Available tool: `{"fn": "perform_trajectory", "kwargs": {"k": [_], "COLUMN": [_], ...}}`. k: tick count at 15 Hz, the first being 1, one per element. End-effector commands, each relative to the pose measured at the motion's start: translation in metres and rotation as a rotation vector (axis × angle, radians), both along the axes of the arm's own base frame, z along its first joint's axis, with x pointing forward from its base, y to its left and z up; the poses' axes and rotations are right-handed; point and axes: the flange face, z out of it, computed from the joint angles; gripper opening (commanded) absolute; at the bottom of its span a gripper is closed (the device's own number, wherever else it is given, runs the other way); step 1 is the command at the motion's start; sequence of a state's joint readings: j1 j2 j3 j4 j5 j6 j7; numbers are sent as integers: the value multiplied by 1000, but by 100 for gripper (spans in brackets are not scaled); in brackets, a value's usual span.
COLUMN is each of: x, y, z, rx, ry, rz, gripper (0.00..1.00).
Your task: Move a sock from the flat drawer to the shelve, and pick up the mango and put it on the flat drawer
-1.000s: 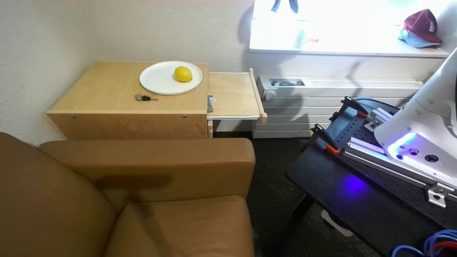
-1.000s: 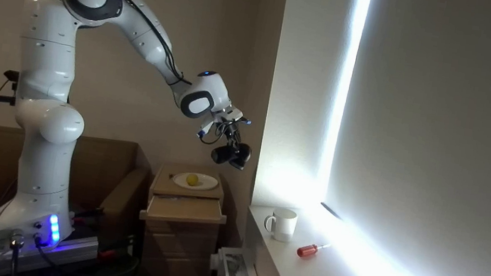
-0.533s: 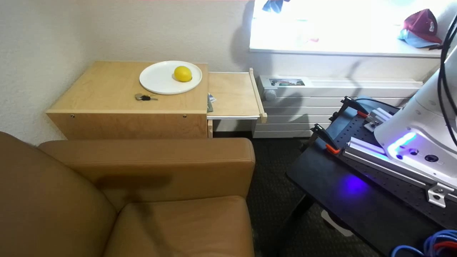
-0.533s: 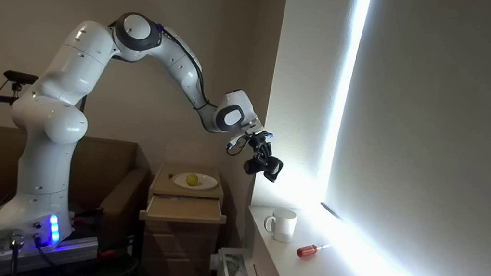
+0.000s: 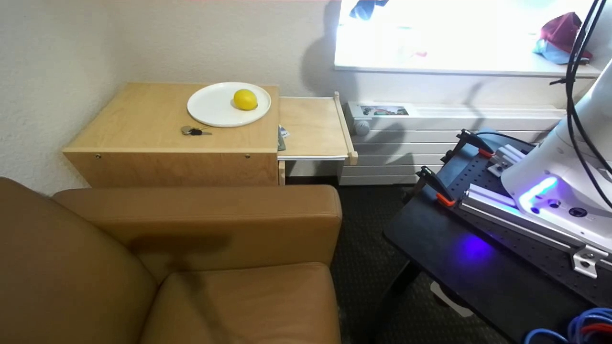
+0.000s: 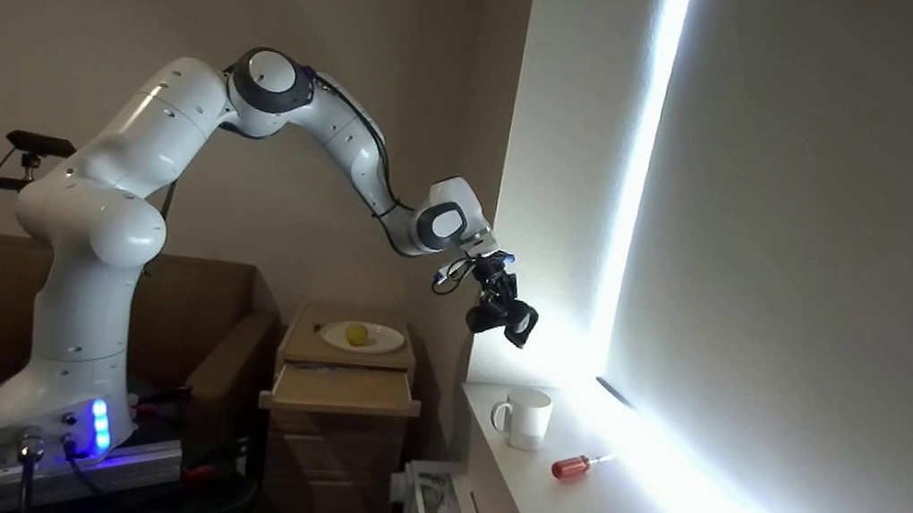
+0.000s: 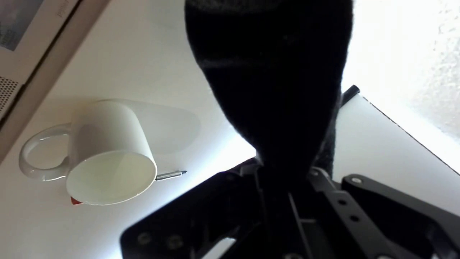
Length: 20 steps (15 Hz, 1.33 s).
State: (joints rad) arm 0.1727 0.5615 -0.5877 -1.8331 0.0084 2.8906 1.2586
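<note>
The black sock [image 6: 486, 320] hangs folded from my gripper [image 6: 499, 288], with both ends drooping, in the air near the wall above the far end of the white sill-like shelf [image 6: 529, 498]. In the wrist view the fingers [image 7: 284, 172] are closed on the dark sock [image 7: 273, 79], which hides the fingertips. In an exterior view only the sock's lower part [image 5: 364, 9] shows at the top edge. The yellow mango [image 5: 245, 99] lies on a white plate [image 5: 208, 106] on the wooden cabinet. The flat drawer [image 5: 313, 126] is pulled out beside it; it also shows in an exterior view [image 6: 346, 391].
A white mug [image 6: 528, 419] and a red screwdriver [image 6: 572, 467] are on the shelf below the gripper; the mug shows in the wrist view [image 7: 107, 133]. A maroon cap [image 5: 564, 36] sits at the shelf's other end. Cards [image 5: 281, 138] lie on the drawer, keys [image 5: 193, 130] on the cabinet.
The arm has reached forward and down, carrying the sock from in front of the cabinet side to over the shelf's far end. The sock stays held. Mango, plate and drawer have not moved.
</note>
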Motion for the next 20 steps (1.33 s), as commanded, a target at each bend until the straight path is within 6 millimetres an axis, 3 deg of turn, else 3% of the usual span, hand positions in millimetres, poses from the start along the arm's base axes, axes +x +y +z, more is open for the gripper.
{"fn": "perform_trajectory", "kwargs": {"k": [1,6,11,16,17,20], "x": [9,32,57,69,70,72], "y": [-23,-55,-44,-58,-61,-69], "z": [-27,-64,-100,-117,-118,-114], "rx": [94,155,159,177,184,198], "ry": [74,33,-17,-72,-74,-102], "rz": [-15,-150,-250,-364,-389,-431], "gripper": [3,3,3,3,35,49]}}
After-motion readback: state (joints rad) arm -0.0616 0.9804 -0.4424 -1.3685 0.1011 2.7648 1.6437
